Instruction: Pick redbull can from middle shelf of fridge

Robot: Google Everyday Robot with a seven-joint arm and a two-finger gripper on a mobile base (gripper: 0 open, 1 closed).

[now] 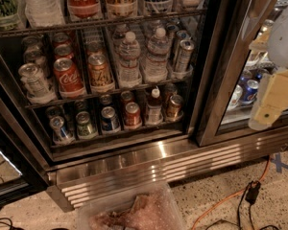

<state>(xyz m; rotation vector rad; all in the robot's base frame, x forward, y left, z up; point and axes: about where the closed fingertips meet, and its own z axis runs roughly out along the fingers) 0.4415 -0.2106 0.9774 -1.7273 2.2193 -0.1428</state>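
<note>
Off at 3 o'clock, the gripper (272, 102) hung as a blocky, cream-coloured plastic piece beneath a rounded white arm housing (285, 37), in front of the right-hand glass door (240, 56). Whether it was wide or narrow could not be told. The redbull can (183, 55), slim, cylindrical and silvery with blue-grey panels, stood upright at 1 o'clock. It was at the right end of the middle shelf (110, 91), a thin dark wire rack with a metal front rail, well apart from the gripper. Clear water bottles (129, 56) stood at the can's 9 o'clock, and a wider red Coca-Cola can (67, 75) stood at 10 o'clock. The fridge (158, 162) showed a shiny louvred steel base toward 6 o'clock.
</note>
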